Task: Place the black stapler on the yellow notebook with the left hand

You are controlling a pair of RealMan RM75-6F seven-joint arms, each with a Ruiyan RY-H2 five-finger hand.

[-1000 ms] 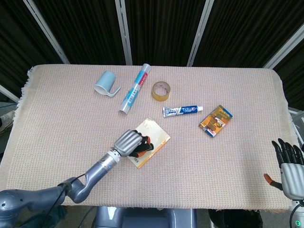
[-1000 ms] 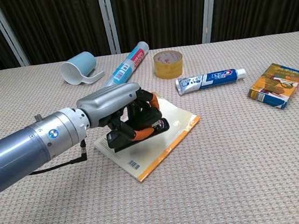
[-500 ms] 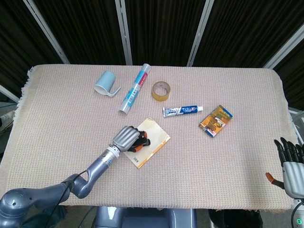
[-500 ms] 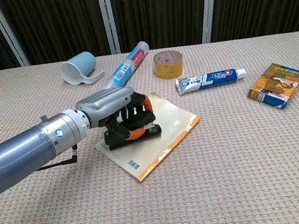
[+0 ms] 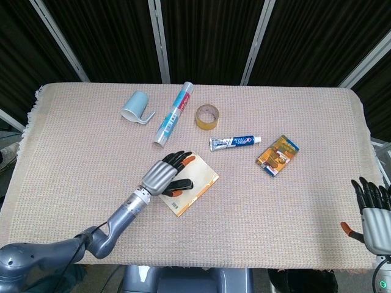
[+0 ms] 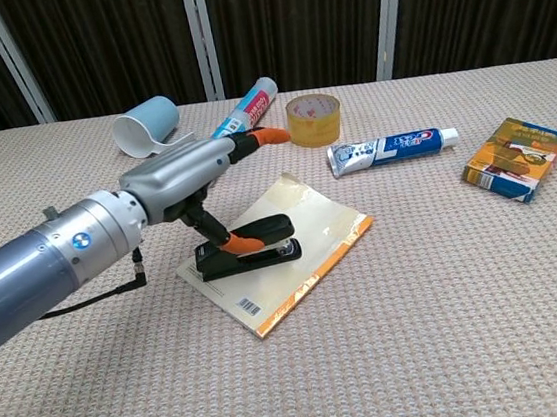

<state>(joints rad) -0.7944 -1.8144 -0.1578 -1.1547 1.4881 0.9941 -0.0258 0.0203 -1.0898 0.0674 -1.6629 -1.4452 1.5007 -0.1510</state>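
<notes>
**Black stapler down on the yellow cover**

Black and flat-based, the stapler (image 6: 246,249) lies on the yellow notebook (image 6: 322,234), just beneath our left hand (image 6: 182,171). That hand holds nothing: its fingers are spread and stretched forward above the stapler, while the thumb reaches down beside the stapler's middle; we cannot tell whether it touches.

We judge the stapler rigid, compact and fairly dense for its bulk, with smooth plastic that could slip under a light pinch. Should it need moving, the surest hold would be across its narrow sides near the middle.

Its long axis runs roughly level across the chest view, hinge end under our palm, nose pointing away toward the notebook's middle. The notebook is thin and may slide on the woven cloth (image 5: 79,159).

Our right hand (image 5: 372,210) hangs well apart at the table's near edge, fingers spread, holding nothing.
</notes>
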